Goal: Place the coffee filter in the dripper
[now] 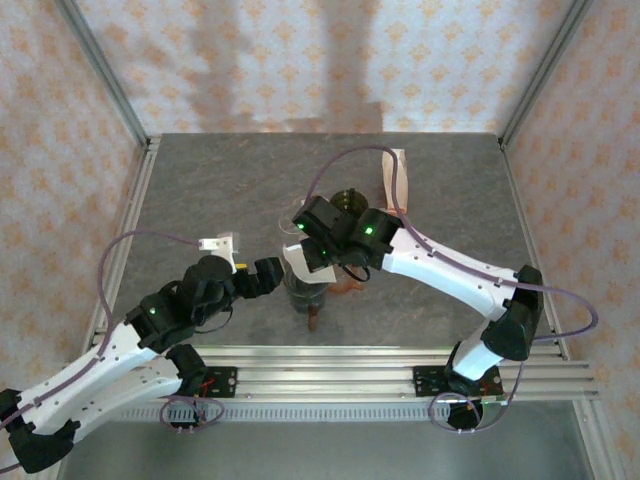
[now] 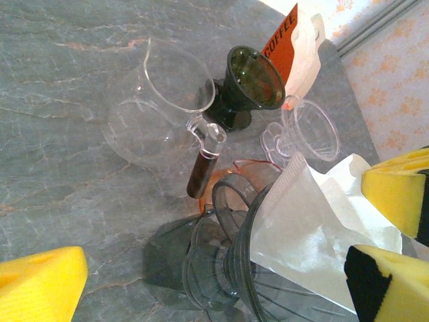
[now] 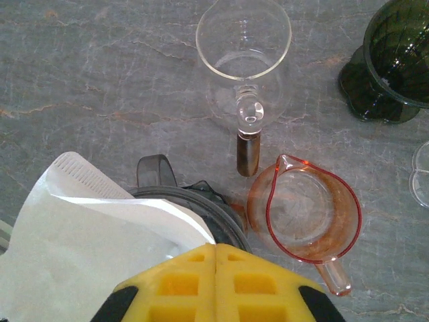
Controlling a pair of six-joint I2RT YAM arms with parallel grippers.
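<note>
Right gripper (image 3: 216, 249) is pinched shut on the filter (image 3: 87, 228), which hangs tilted over the dripper (image 3: 201, 194) mid-table, not yet seated. Left gripper (image 1: 266, 274) gapes wide just left. Next, I'd say: lower the filter in, then release.

Matt paper coffee filter (image 3: 94, 235), glossy smoky plastic dripper (image 2: 211, 268), clear glass carafe (image 3: 244, 60), stone-look table (image 3: 100, 80)

My left tool (image 1: 270, 272) stands wide open, arm reaching right; my right tool (image 3: 216, 253) is closed, arm reaching left.
</note>
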